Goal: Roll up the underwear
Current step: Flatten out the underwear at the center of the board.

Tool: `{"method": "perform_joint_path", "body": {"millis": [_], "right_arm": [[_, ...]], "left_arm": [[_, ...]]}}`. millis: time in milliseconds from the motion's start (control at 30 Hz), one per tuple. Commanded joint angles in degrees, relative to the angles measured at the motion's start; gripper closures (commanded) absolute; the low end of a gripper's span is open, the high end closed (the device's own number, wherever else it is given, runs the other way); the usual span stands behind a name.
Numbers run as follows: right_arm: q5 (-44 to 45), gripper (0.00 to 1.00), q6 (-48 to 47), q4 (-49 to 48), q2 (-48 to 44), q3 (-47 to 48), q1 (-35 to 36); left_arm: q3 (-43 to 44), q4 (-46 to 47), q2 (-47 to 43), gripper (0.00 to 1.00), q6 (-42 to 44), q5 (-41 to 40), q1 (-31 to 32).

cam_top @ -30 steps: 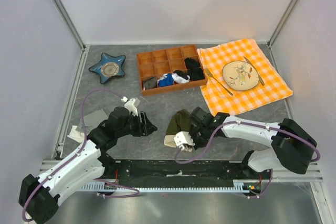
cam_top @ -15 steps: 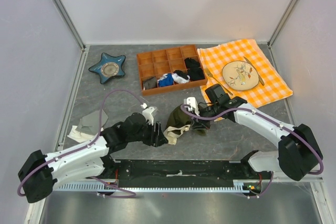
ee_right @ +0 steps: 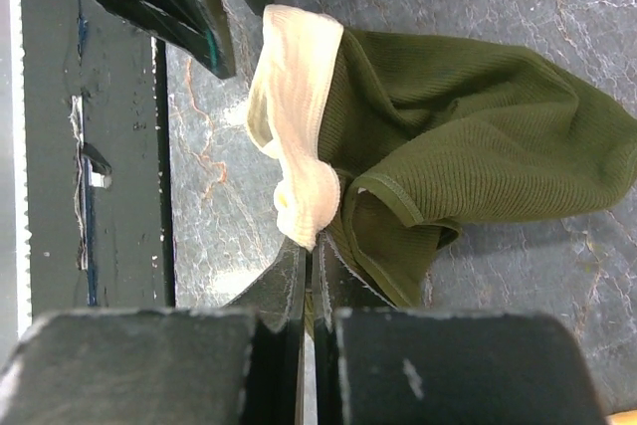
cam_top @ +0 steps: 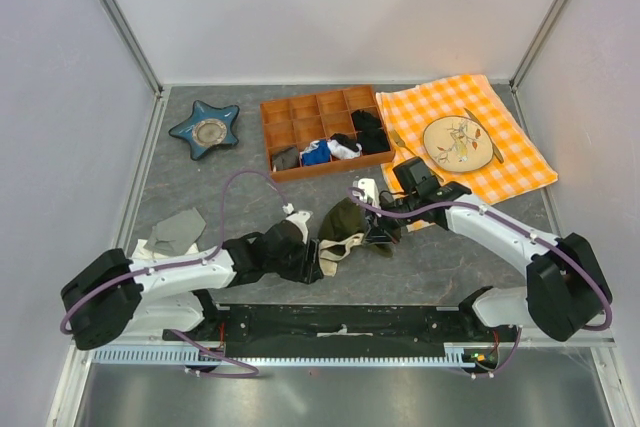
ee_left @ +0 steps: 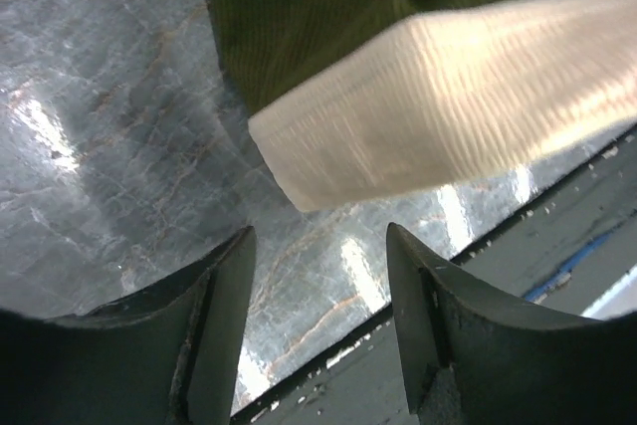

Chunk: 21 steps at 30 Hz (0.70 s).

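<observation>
The underwear is a crumpled olive-green heap with a cream waistband, lying on the grey table between my two grippers. In the right wrist view the green cloth spreads right and the waistband bunches at the left. My right gripper is shut on the waistband's corner. My left gripper is open, its jaws just short of the waistband's end, nothing between them.
A brown compartment tray with small black, blue and white garments stands at the back. An orange checked cloth with a plate and cutlery lies back right. A blue star dish is back left. Grey cloth lies left.
My left gripper has come down and to the right, up to the waistband. My right gripper has stayed shut on the underwear, which has bunched a little more.
</observation>
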<state>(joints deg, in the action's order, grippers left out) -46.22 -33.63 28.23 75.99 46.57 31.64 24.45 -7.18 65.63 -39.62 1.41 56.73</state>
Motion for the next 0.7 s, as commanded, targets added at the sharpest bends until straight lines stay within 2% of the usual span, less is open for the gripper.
{"method": "perform_joint_path", "body": {"millis": [0,33,233,267,367,433,500,633,667], "right_arm": [[-2.56,1.0,0.93,-1.6,1.09,2.21,-0.09],[-2.56,1.0,1.02,-1.51,1.36,2.3,-0.09],[-2.3,1.0,0.67,-1.42,1.1,2.21,-0.09],[-2.3,1.0,0.58,-1.42,1.01,2.21,-0.09],[-2.04,1.0,0.05,-0.63,0.92,2.56,-0.09],[-2.3,1.0,-1.87,0.42,0.39,3.0,-0.17],[-3.0,1.0,-5.72,5.67,0.22,4.23,-0.09],[-5.9,1.0,-18.64,18.15,-1.62,9.4,-0.09],[-5.82,1.0,-22.41,23.05,-2.15,10.55,-0.09]], "left_arm": [[3.41,4.36,4.24,0.39,-4.06,-5.45,0.49],[3.5,5.24,4.77,0.4,-4.5,-5.89,0.49],[4.56,5.69,8.64,0.63,-6.53,-8.78,0.49],[4.47,5.42,8.73,0.7,-6.44,-9.23,0.49],[4.47,3.41,7.94,0.98,-5.65,-10.46,0.49],[4.99,1.22,6.02,0.98,-4.69,-10.73,0.49],[5.87,-1.59,3.73,0.98,-2.67,-10.55,0.49],[11.3,-10.81,-4.26,0.98,2.95,-6.53,0.49],[12.72,-16.23,-7.5,0.98,5.4,-5.64,0.49]]}}
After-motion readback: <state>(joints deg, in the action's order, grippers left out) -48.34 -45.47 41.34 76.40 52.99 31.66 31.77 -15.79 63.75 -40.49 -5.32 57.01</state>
